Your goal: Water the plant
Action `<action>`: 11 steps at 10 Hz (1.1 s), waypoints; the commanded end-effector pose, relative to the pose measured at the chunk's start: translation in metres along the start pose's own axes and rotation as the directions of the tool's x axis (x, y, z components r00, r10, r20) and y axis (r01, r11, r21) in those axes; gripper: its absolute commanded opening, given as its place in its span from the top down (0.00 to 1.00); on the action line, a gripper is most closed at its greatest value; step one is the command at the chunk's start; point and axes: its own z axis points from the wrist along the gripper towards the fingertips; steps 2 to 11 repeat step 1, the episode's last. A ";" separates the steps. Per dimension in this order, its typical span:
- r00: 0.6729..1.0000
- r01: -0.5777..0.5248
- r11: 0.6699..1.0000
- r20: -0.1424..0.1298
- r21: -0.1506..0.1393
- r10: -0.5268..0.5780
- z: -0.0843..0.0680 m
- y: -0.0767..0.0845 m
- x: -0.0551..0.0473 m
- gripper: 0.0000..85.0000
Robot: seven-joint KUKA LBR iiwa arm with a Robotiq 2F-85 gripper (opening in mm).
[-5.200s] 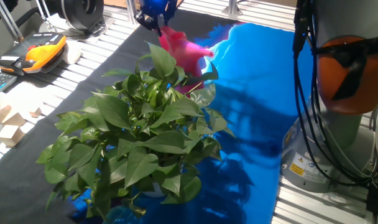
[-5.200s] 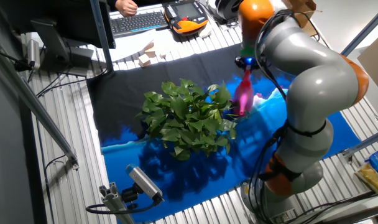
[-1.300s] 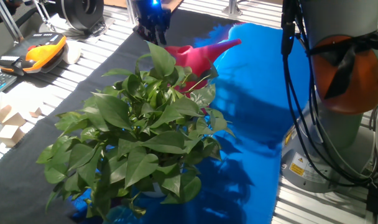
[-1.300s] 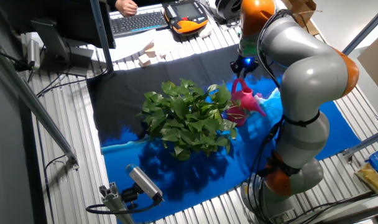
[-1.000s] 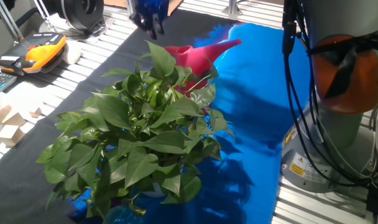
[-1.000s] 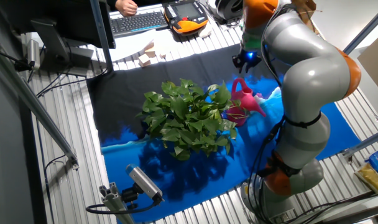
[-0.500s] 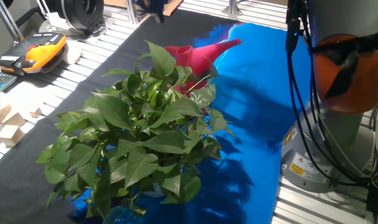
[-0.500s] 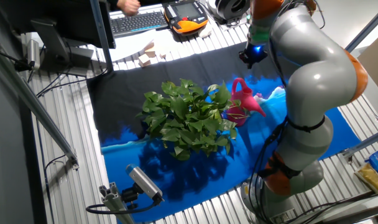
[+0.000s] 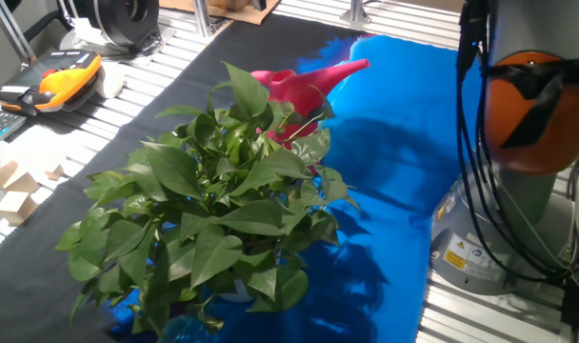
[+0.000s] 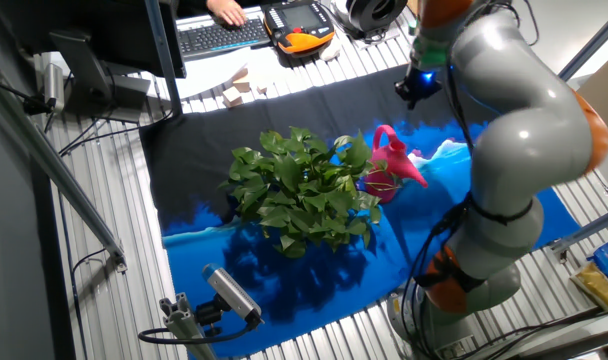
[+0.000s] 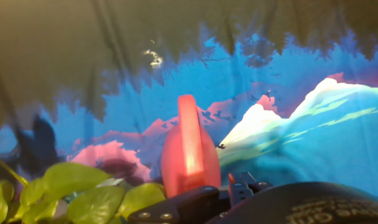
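The plant (image 9: pixel 213 200) is a wide bush of glossy green leaves in the middle of the cloth, also seen as the plant (image 10: pixel 299 190). A pink watering can (image 9: pixel 294 88) stands upright on the cloth right behind it, touching the leaves, spout to the right. My gripper (image 10: pixel 415 90) hangs well above and beyond the watering can (image 10: pixel 389 160), shut and holding nothing. The hand view looks down on the can's handle (image 11: pixel 189 146) with leaves (image 11: pixel 83 193) at lower left. The gripper is out of frame in one fixed view.
A black and blue cloth (image 9: pixel 394 143) covers the table. An orange teach pendant (image 9: pixel 69 74), small wooden blocks (image 9: pixel 13 189) and a keyboard (image 10: pixel 219 35) with a person's hand (image 10: pixel 227 12) lie at the edge. My arm's base (image 9: pixel 499 238) stands beside the cloth.
The can was tilted over the plant, then stood upright and was let go. Over the last second my gripper has risen up and away from it, out of one fixed view.
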 end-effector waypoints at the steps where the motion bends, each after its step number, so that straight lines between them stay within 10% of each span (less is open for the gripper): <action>1: 1.000 -0.003 1.000 0.005 -0.006 0.004 -0.001 0.000 0.004 1.00; 11: 1.000 -0.003 1.000 0.005 -0.006 0.004 -0.001 0.000 0.004 1.00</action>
